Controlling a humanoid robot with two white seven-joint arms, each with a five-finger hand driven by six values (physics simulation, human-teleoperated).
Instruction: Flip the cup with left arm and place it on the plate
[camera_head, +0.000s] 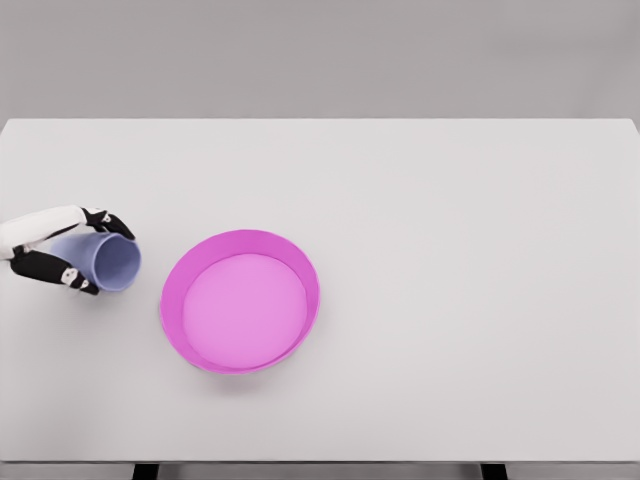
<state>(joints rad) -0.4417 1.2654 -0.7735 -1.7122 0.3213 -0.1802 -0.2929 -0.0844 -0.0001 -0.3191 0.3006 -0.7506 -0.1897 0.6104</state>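
The left hand (62, 252) is closed around the cup (108, 260), with fingers (108, 222) curled over the top of its wall and others under it near the lower side. The cup, a pale blue one, sits well to the left of the pink plate (176, 290) and clear of it, a strip of bare worktop (450, 250) lying between the two. The cup is tipped onto its side in the grasp: its long axis runs roughly level and its open mouth faces toward the plate, so the base is tucked back into the palm. Whether it touches the worktop or hangs just above it cannot be told from this view.

The flip looks partly done at best; judging by the pose, the wrist has yet to roll the cup until its mouth faces up or down before it can be set down. After that the move is a short carry from the cup's side toward the plate's middle, lifting over the raised rim. The right arm does not show in the head view.
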